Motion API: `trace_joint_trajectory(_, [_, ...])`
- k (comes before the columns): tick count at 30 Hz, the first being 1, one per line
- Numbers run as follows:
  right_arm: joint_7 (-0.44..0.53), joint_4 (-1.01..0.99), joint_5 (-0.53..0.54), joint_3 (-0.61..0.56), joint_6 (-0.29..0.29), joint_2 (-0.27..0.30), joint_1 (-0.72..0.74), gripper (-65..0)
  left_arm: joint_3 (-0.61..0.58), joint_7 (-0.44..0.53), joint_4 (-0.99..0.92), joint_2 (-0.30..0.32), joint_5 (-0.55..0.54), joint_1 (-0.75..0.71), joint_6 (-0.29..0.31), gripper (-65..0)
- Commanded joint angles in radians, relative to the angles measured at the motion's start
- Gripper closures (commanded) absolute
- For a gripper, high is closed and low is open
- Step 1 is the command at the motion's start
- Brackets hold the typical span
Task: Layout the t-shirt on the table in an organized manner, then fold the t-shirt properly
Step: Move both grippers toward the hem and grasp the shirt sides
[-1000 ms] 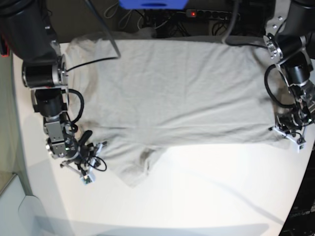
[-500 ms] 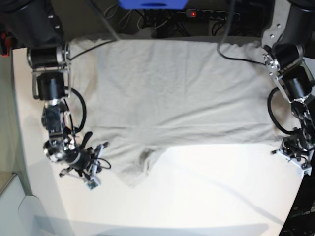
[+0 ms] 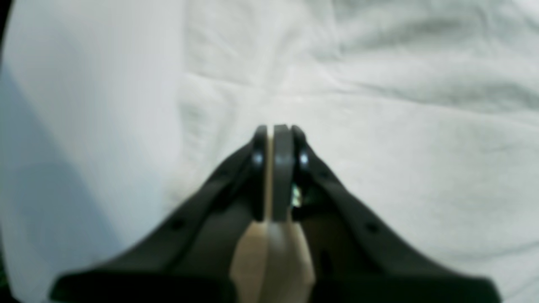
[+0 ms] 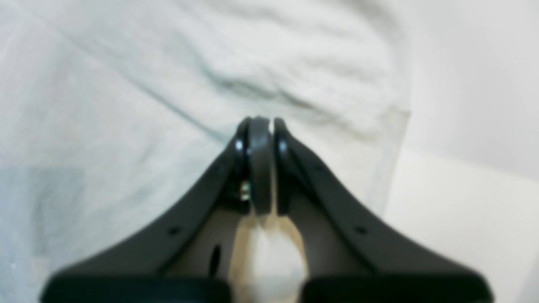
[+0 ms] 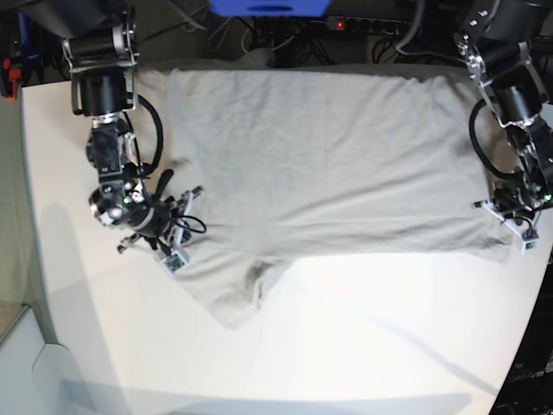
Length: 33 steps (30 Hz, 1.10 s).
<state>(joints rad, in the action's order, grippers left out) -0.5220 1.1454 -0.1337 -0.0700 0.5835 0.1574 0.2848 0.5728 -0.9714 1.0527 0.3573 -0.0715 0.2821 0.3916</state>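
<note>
While the t-shirt lies spread across the far half of the table, the layout step is judged nearly done. Both pincers, left and right, are seen pressed closed and empty above the cloth. One sleeve is bunched toward the near edge; opening and regrasping there is judged next.

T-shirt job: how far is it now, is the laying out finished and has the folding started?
Mostly laid out: the t-shirt lies spread wide on the table, body fairly flat. The near sleeve is rumpled and no fold shows. In hand: nothing; the left gripper and the right gripper are shut, empty, over cloth near opposite side edges. Left: smoothing the sleeve, then all folding.
</note>
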Motion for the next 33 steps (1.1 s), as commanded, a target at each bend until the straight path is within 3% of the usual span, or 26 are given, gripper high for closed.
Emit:
trace_joint_trajectory(1, [-0.002, -0.006, -0.004, 0.0, 0.01, 0.006, 0.021, -1.0, 0.002, 0.015, -0.002, 0.019, -0.004, 0.016, -0.001, -2.2])
trace_joint_trajectory(5, [0.046, -0.094, -0.004, 0.0, 0.005, 0.028, 0.049, -1.0, -0.007, 0.091, -0.134, 0.018, -0.004, 0.019, -0.001, -2.2])
trace_joint_trajectory(12, [0.155, -0.35, -0.005, 0.002, 0.003, 0.083, 0.192, -1.0, -0.122, 0.276, -0.297, 0.013, -0.014, 0.061, -0.003, -2.2])
trace_joint_trajectory(20, [0.354, -0.663, -0.007, -0.001, -0.003, 0.136, 0.399, -1.5, -0.127, 0.282, -0.315, -0.071, -0.003, 0.179, -0.004, -2.2])
trace_joint_trajectory(24, [0.437, -0.741, -0.007, -0.007, -0.11, 0.146, 0.479, -1.5, -0.127, 0.285, -0.315, -0.105, -0.003, 0.246, -0.004, -2.2])
trace_joint_trajectory(29, [0.438, -0.744, -0.005, -0.001, -0.118, 0.159, 0.538, -1.3, -0.122, 0.273, -0.305, -0.119, -0.009, 0.322, -0.004, -2.2])
trace_joint_trajectory(33, [0.354, -0.707, -0.002, 0.002, -0.118, 0.166, 0.548, -1.0, -0.119, 0.185, -0.276, -0.091, -0.012, 0.342, -0.004, -2.2])
